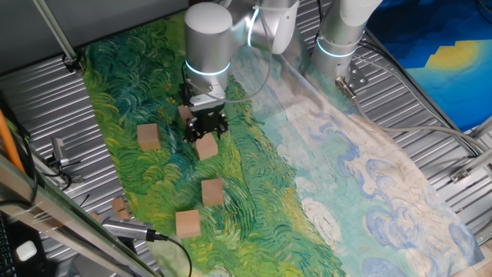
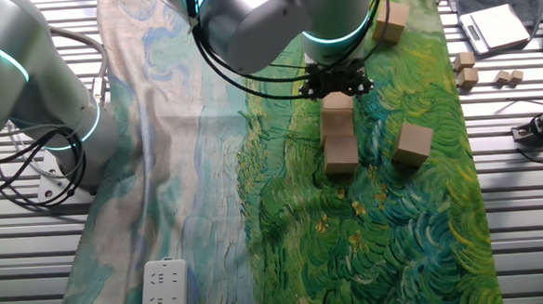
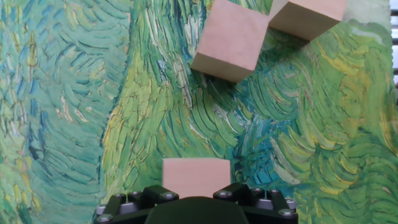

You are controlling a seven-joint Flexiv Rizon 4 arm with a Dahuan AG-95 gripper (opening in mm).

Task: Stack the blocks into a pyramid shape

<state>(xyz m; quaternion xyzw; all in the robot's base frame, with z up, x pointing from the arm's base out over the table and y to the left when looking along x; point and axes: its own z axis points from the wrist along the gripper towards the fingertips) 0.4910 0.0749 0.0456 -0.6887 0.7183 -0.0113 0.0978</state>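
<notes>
My gripper [image 1: 206,132] is shut on a light tan wooden block [image 1: 206,148], held low over the green cloth. In the hand view the block [image 3: 196,176] fills the gap between the fingers of the gripper [image 3: 196,190]. A second block [image 1: 184,113] sits right behind the gripper, half hidden. In the other fixed view it [image 2: 340,154] lies touching the held block [image 2: 337,107] under the gripper [image 2: 335,88]. Loose blocks lie on the cloth: one [image 1: 148,137] to the left, two [image 1: 213,191] [image 1: 187,223] in front. The hand view shows these two [image 3: 230,40] [image 3: 308,15] ahead.
The painted cloth [image 1: 307,154] covers a ribbed metal table. Small tan scraps [image 1: 119,206] lie off the cloth's edge; they also show in the other fixed view [image 2: 463,67]. A white power strip [image 2: 167,290] lies on the cloth. The robot base [image 1: 342,31] stands at the back.
</notes>
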